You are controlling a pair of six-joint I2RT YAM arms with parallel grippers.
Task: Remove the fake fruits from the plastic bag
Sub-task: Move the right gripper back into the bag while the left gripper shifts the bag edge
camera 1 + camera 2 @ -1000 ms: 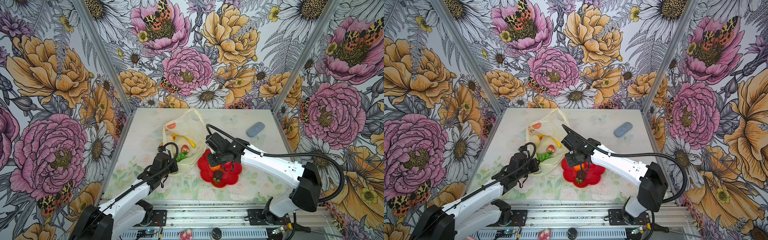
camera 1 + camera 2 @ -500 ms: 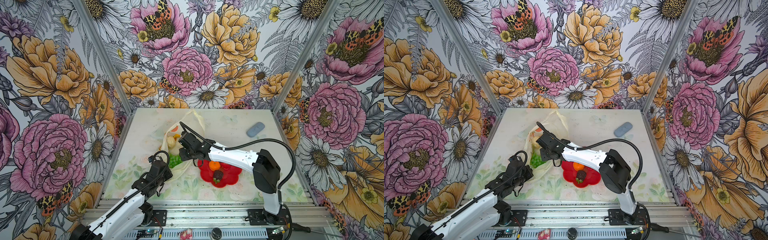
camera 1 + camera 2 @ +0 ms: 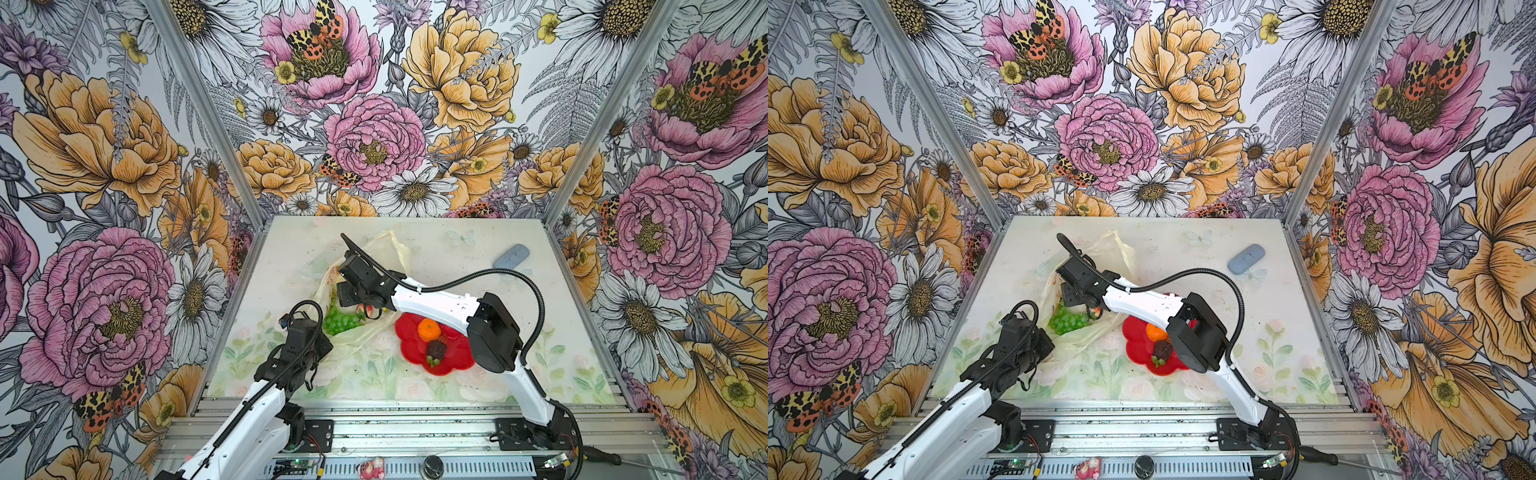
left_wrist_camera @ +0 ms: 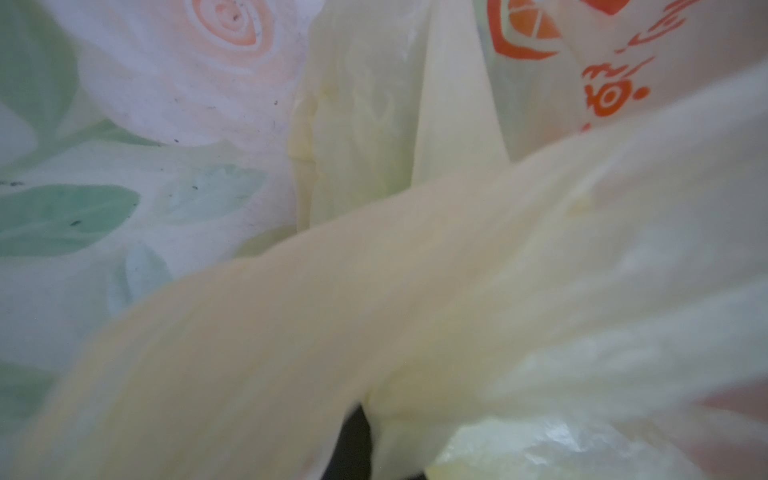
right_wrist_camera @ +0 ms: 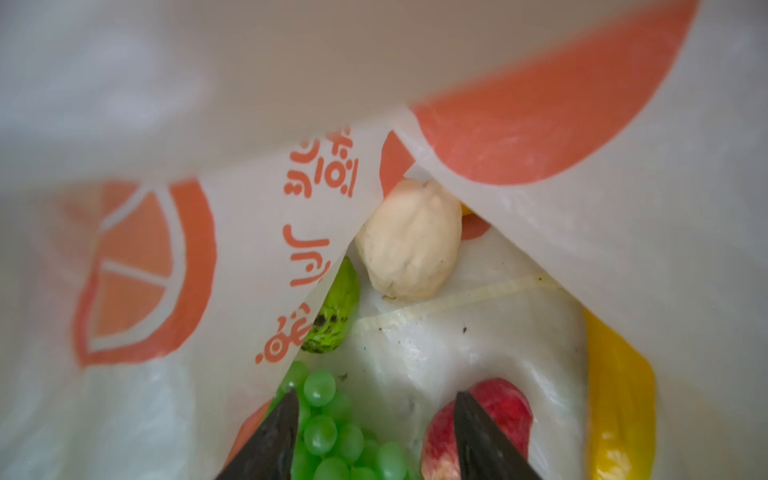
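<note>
Wallpaper flowers (image 3: 374, 141) surround the pastel tabletop (image 3: 561, 332); left jaws seemingly pinch the plastic bag (image 3: 357, 332), right jaws gape.

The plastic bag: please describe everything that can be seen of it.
The plastic bag is thin, crinkly, translucent cream-yellow film with orange prints. It lies crumpled on the table, a handle loop at its far end. Inside show green grapes, a pale fruit, a red fruit and a yellow banana. The right gripper reaches into it, jaws open; the left gripper pinches its near edge.
</note>
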